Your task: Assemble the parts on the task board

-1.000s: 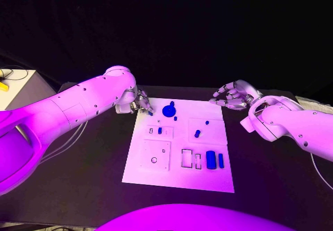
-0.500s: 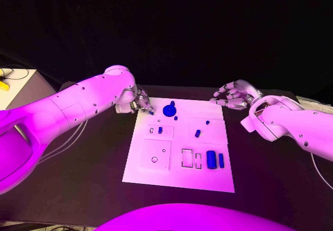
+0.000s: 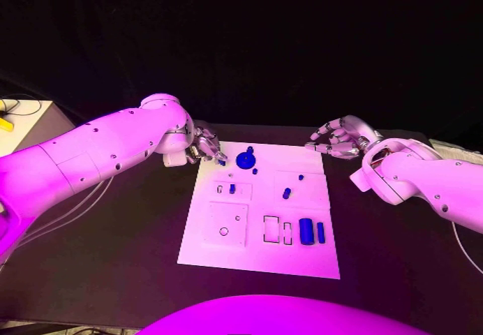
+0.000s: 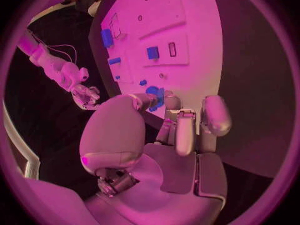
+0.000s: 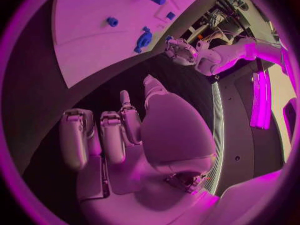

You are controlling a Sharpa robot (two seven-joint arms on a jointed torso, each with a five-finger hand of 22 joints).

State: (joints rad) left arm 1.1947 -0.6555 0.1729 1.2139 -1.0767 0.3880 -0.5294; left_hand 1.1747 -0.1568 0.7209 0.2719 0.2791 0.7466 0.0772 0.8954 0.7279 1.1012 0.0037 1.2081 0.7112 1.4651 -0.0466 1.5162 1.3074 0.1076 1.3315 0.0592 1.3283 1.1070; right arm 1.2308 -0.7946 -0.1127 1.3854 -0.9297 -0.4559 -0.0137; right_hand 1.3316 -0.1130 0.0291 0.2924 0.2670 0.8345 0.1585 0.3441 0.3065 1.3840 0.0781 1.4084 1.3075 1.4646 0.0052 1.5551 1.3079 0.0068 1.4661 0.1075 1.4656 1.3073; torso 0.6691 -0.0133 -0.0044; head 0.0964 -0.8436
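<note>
My left hand sits at the far left corner of the task board, fingers curled inward. A small blue part shows right at its fingertips, but I cannot tell whether it is pinched or merely touched. Just beyond the hand on the board lies the round blue part, close but not, in my judgement, the piece being worked.

My right hand hovers off the board's far right corner, fingers bent with nothing in them; I read this as a waiting posture, clear of the work.

Further from both hands, toward me, a blue cylinder and a slim blue bar stand beside outlined slots, apparently awaiting placement.
</note>
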